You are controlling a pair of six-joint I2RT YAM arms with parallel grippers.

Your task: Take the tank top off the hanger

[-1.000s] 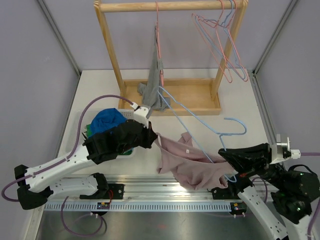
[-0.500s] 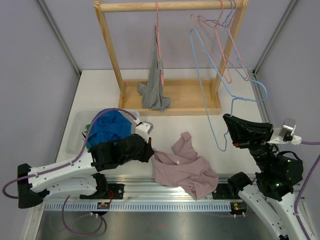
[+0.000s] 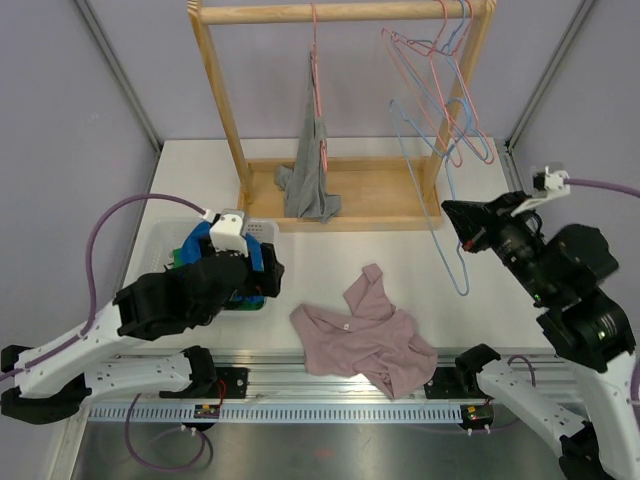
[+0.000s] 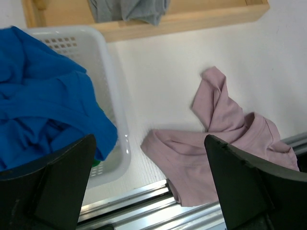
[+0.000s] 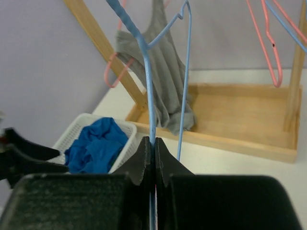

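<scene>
The right pincer point(image 5: 152, 143) is clamped on the bare blue hanger point(image 5: 148, 96), up at 3 o'clock. The left pincer point(image 4: 149, 143) gapes wide beside the basket point(image 4: 112, 96) at 8 o'clock. The pink tank top point(image 3: 365, 335) lies crumpled on the bench point(image 3: 400, 250) at 6 o'clock.

Wooden rack point(image 3: 222, 110) sits at 12 o'clock on the white table point(image 3: 400, 240), with a shallow tray base point(image 3: 380, 190). A grey garment point(image 3: 310, 170) hangs off a pink hanger point(image 3: 315, 60) about mid-rail, its hem touching the tray. A few bare pink hangers point(image 3: 420, 97) are bunched toward the 1 o'clock end. At 8 o'clock there's a white perforated basket point(image 4: 112, 96) stuffed with crumpled blue cloth point(image 4: 43, 105) that spills over the rim.
</scene>
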